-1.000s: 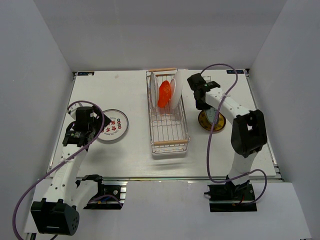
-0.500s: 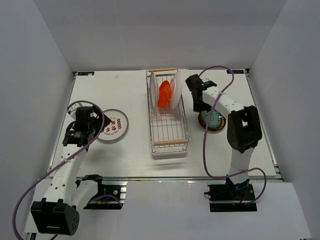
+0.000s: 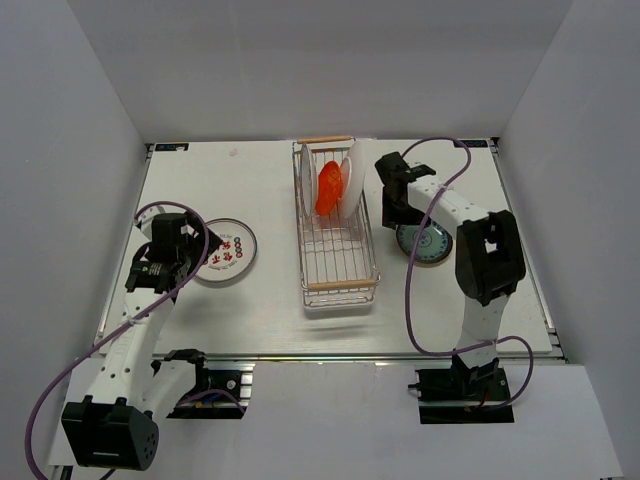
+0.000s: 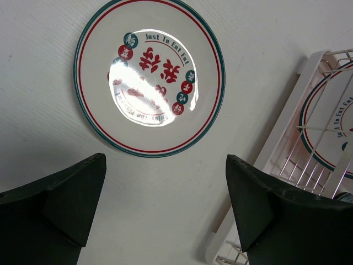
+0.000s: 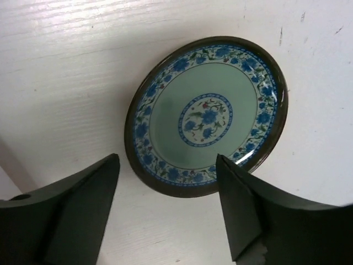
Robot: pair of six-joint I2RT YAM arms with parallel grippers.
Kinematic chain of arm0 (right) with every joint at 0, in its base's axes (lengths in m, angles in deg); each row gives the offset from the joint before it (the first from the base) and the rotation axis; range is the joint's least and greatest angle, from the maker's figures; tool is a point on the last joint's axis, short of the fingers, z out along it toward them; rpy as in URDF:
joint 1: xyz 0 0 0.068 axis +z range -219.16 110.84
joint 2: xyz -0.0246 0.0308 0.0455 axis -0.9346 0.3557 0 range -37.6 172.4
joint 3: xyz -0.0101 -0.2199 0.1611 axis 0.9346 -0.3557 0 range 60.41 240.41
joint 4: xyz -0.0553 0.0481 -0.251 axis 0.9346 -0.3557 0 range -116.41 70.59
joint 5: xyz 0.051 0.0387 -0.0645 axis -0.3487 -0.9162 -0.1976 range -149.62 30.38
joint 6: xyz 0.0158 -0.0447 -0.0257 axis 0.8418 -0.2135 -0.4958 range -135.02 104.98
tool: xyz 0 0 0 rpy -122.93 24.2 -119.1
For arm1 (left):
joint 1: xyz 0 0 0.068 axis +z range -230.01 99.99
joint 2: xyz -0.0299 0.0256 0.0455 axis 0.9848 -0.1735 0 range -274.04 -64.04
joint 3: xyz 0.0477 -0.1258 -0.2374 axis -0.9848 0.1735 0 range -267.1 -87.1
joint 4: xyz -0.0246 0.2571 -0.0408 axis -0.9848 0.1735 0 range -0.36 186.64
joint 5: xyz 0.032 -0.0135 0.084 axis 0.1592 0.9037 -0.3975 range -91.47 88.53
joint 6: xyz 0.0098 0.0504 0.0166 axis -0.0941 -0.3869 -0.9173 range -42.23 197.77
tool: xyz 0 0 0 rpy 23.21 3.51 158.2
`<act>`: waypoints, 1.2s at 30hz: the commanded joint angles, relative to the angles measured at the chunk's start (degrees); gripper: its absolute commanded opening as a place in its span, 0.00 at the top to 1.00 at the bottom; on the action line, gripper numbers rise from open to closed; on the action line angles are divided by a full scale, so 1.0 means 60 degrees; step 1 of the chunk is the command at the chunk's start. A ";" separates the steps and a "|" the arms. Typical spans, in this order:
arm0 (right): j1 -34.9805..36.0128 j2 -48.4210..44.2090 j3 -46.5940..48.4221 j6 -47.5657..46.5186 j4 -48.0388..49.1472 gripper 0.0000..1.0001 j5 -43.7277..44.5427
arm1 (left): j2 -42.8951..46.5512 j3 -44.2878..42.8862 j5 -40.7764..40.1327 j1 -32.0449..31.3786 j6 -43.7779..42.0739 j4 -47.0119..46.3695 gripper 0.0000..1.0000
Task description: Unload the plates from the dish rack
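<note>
Right gripper [image 5: 166, 165] spread wide, empty, near teal plate [image 5: 207, 116] lying flat mid-frame, white table [image 5: 55, 66] showing round its rim. Dish rack [image 3: 342, 286] close left in top view, orange plate [image 3: 327, 188] upright inside.

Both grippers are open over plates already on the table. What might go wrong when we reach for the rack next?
The right gripper hangs over the teal plate, close beside the dish rack; swinging across might nudge either. The orange plate stands upright close between white plates, so grabbing one may tip its neighbours.
</note>
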 commanded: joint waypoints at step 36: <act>0.0998 -0.2577 -0.3033 0.0052 0.1891 0.11 -0.2925 | 0.0227 0.0031 -0.0001 -0.0031 -0.0046 -0.0166 0.02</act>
